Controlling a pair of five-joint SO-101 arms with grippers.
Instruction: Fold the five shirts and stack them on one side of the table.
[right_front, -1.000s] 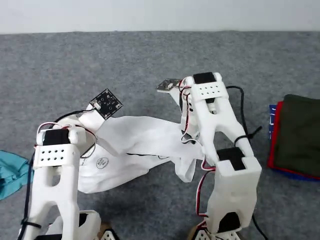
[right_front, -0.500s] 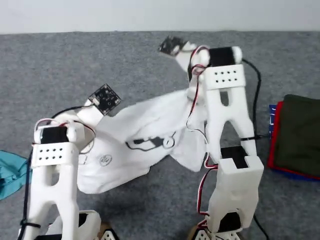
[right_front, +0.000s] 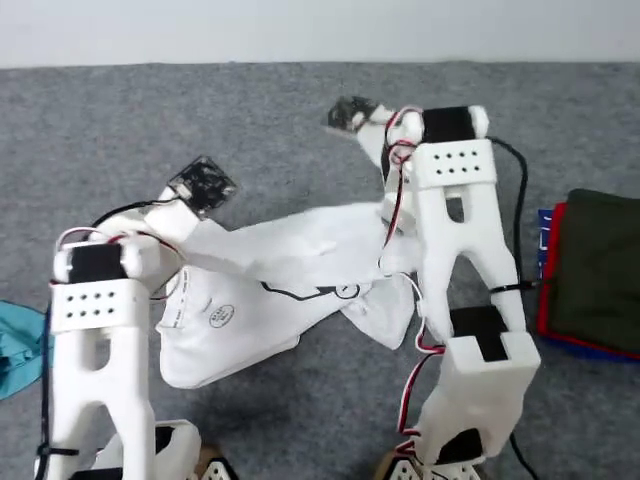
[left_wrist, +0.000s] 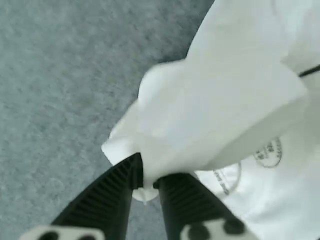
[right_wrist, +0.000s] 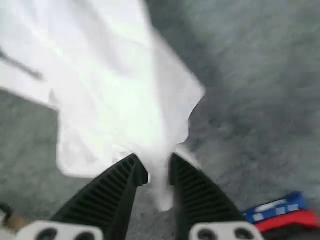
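A white shirt (right_front: 280, 290) with a small round print hangs stretched between both arms above the grey table (right_front: 300, 120). My left gripper (left_wrist: 146, 176) is shut on one edge of the white shirt (left_wrist: 225, 115), at the left of the high view. My right gripper (right_wrist: 158, 172) is shut on another edge of the white shirt (right_wrist: 115, 95), near the table's middle. Its lower folds sag onto the table. A stack of folded shirts (right_front: 592, 270), dark green on top over red and blue, lies at the right edge.
A teal shirt (right_front: 22, 345) lies crumpled at the left edge of the table. The far half of the table is bare grey carpet. The blue and red edge of the stack (right_wrist: 280, 215) lies near my right gripper.
The right gripper has closed on the white shirt. The right arm rose and swung toward the far side; the left arm rose a little.
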